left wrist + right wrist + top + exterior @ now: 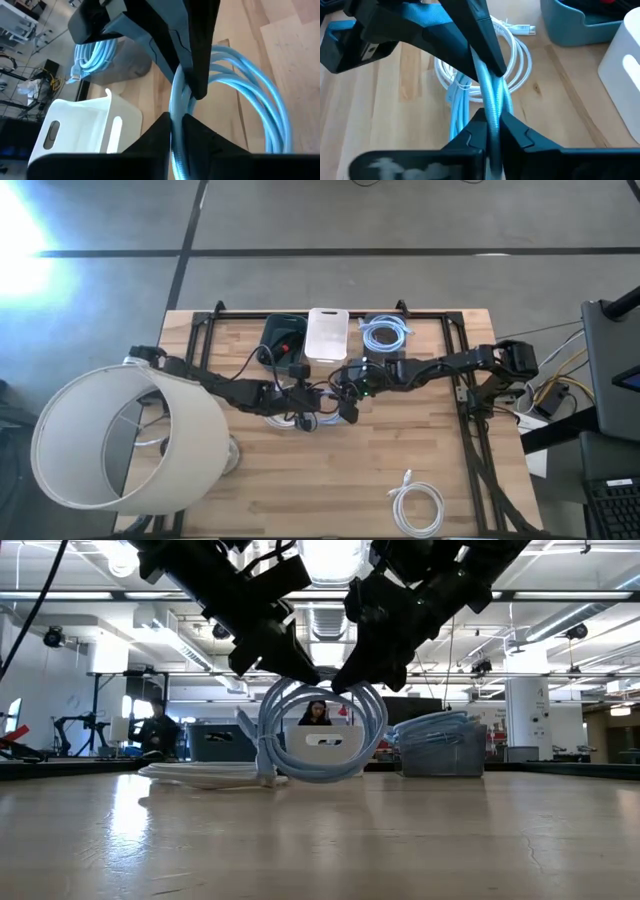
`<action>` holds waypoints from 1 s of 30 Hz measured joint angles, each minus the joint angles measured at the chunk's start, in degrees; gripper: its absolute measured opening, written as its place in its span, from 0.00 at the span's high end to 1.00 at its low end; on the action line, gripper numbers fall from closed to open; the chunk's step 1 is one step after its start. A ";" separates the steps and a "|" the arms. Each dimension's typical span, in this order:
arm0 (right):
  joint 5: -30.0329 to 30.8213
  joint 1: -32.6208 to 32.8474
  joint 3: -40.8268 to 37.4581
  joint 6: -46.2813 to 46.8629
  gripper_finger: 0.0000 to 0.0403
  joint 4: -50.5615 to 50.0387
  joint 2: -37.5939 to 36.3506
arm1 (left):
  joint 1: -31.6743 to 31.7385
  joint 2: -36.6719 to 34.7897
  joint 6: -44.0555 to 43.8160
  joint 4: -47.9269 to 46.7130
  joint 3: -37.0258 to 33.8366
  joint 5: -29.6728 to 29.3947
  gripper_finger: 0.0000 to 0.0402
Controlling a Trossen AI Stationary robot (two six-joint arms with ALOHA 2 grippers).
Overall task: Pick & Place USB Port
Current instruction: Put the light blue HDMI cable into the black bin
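Observation:
A light-blue coiled cable stands upright at the table's middle, between both grippers. My left gripper comes from the left and my right gripper from the right, and both are shut on the coil's top. In the high view the coil lies just near of the two grippers. A white coiled cable lies flat on the table under and beside the blue one. The blue cable's loose end hangs at the coil's left. My left gripper pinches several strands at the top of the blue coil between its two fingers, slanting down from the table's left. The coil hangs upright below the fingers. I cannot tell whether its lower arc touches the table. My right gripper pinches the same bundle of strands at the coil's top, right beside the left fingers, slanting down from the table's right. The strands run between its two fingers and the coil hangs below them.
Along the far edge stand a dark bin, a white bin and a clear bin of blue cables. A lamp shade covers the near left corner. Another white cable lies near the near edge.

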 joint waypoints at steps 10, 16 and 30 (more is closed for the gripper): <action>6.30 0.13 2.46 -0.18 0.96 -9.22 -0.48 | 0.00 0.02 -0.17 0.35 0.00 0.14 0.75; 18.73 0.00 9.21 -0.34 0.96 -23.94 -3.28 | -0.04 0.04 -3.36 -0.23 0.00 0.47 0.67; 44.82 -1.83 18.95 1.35 0.97 -46.12 -15.29 | -0.02 0.07 -5.60 -1.44 0.00 0.28 0.66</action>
